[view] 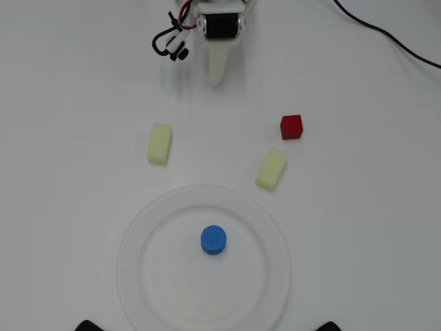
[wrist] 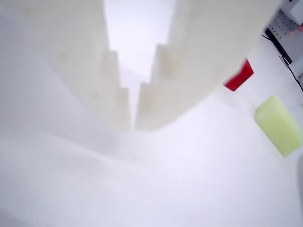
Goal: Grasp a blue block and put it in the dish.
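Placement looks complete; arm parked clear of the work.

Overhead, near to far: small bright blue cylinder block (view: 213, 240) sits at the centre of the large white ribbed-rim plate (view: 138, 227); two pale yellow blocks (view: 160, 143) and a red cube (view: 291, 127) lie beyond; white two-finger gripper (view: 218, 79) is empty, jaws nearly closed with a narrow slit in the wrist view. Nothing appears left.
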